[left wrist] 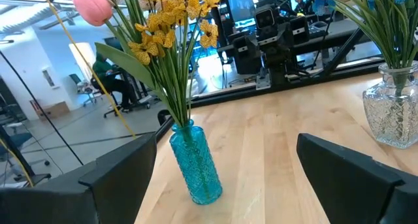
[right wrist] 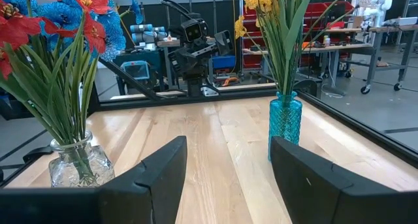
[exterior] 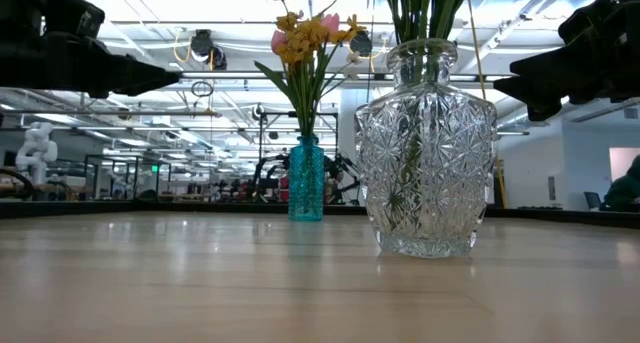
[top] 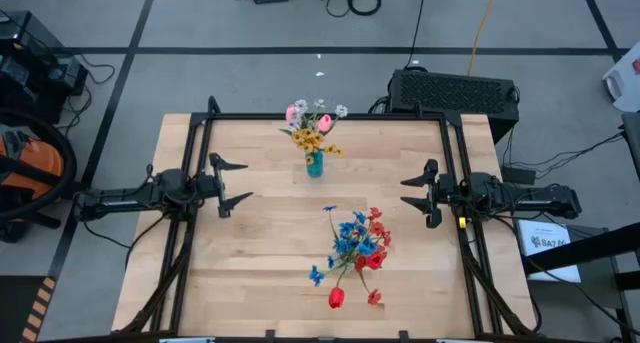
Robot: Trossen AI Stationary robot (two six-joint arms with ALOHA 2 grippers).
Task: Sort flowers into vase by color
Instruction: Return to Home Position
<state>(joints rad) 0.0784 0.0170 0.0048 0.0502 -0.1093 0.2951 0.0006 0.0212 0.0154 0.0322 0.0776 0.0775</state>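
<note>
The left gripper (top: 243, 181) is at the middle left of the high view, over the table (top: 260, 268). Its two fingers are spread apart and hold nothing. The right gripper (top: 408, 192) is at the middle right, and it is spread apart and empty too. Between them, near the top of the table, stands the blue vase (top: 314, 165). It holds the yellow bunch (top: 308, 140), pink tulips (top: 324, 122) and small white blooms (top: 341, 111). Lower down, a bit right of the middle, the clear glass vase (exterior: 425, 153) holds blue sprays (top: 350, 238) and red flowers (top: 375, 253). A red tulip (top: 336, 298) shows nearest the bottom of the picture.
</note>
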